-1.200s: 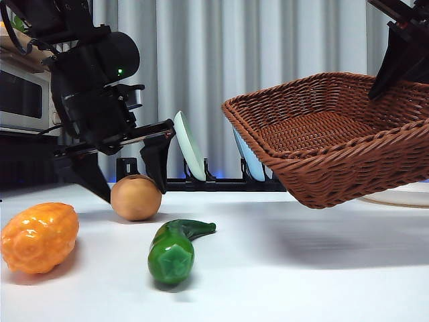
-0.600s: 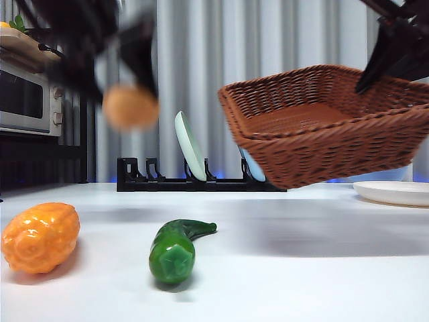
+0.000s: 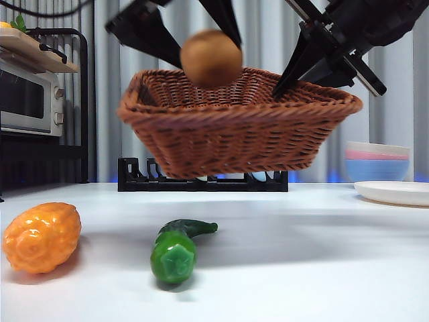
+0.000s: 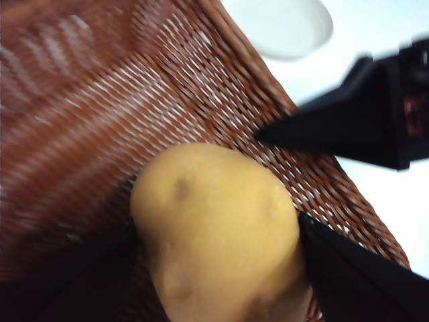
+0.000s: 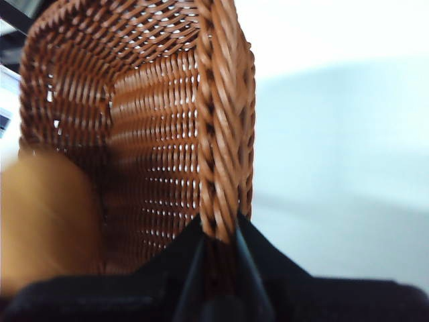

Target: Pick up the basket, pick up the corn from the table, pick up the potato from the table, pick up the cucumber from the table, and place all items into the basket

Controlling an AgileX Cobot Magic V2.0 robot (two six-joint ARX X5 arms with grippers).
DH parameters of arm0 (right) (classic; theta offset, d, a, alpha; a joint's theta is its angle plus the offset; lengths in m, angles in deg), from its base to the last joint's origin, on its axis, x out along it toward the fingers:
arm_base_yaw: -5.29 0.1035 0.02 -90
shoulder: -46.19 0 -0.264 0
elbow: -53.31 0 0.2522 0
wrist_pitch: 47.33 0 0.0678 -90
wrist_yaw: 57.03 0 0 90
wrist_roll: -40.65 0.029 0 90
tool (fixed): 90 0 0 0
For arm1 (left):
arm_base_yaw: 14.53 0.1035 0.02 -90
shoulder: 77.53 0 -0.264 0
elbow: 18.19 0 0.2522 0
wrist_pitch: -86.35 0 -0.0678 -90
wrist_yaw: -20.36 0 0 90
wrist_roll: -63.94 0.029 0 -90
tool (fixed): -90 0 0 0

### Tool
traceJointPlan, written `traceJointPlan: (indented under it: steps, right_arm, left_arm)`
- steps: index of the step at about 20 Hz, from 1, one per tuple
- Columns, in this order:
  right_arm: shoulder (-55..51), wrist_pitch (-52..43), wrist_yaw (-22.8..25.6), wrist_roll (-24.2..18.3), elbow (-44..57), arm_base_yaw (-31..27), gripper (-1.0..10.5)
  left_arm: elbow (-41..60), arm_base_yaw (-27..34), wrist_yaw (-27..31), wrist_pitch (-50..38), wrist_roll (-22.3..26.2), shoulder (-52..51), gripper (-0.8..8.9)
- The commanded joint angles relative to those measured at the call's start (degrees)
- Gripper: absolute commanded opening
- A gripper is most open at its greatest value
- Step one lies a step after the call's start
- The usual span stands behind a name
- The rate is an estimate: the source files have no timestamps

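My right gripper (image 3: 289, 75) is shut on the rim of the brown wicker basket (image 3: 234, 124) and holds it in the air above the table's middle; its rim (image 5: 221, 134) runs between my jaws in the right wrist view. My left gripper (image 3: 201, 40) is shut on the tan potato (image 3: 211, 58) and holds it over the basket's open top. The potato (image 4: 218, 228) fills the left wrist view with the basket's weave (image 4: 100, 114) behind it. The orange bumpy corn (image 3: 41, 236) lies on the table at front left. The green cucumber (image 3: 177, 248) lies at front centre.
A black dish rack (image 3: 201, 181) stands behind the basket. A white plate (image 3: 392, 192) with stacked bowls (image 3: 377, 161) sits at the right. A microwave (image 3: 30, 97) under a shelf stands at far left.
The left gripper has carried the potato up and right, from the table to above the basket. The right gripper has moved the basket left to the middle.
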Motion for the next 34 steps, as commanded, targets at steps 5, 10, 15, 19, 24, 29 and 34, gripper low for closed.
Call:
traceJointPlan:
  steps: [5,10,15,19,24,29,34]
  right_arm:
    - [0.13,-1.09,-0.24,2.14,-0.50,0.26,-0.1]
    - [0.13,-1.09,-0.24,2.12,-0.50,0.20,-0.1]
    - [0.13,-1.11,-0.22,2.01,-0.50,-0.11,-0.1]
    - [0.13,-1.18,-0.20,1.57,-0.52,-2.32,-0.1]
    - [0.11,-1.16,-0.26,1.18,-1.46,-5.86,-0.1]
    - [0.11,-1.16,-0.31,0.52,-1.90,-6.95,-0.1]
    - [0.11,-1.18,-0.26,-0.04,-1.92,-6.97,-0.1]
  left_arm:
    - [0.55,-2.54,4.24,3.65,-0.22,2.23,6.24]
    - [0.55,-2.58,4.11,5.79,-0.42,-0.15,6.24]
    - [-0.70,-2.71,4.37,16.96,-1.60,-13.53,6.24]
    - [-0.74,-3.32,7.52,34.73,-7.91,-25.24,6.24]
    - [4.76,-3.39,13.49,42.32,-13.84,-27.23,6.24]
    - [18.97,-3.19,11.93,28.89,-17.35,-26.71,6.22]
    - [24.70,0.02,9.07,18.03,-18.36,-19.26,6.21]
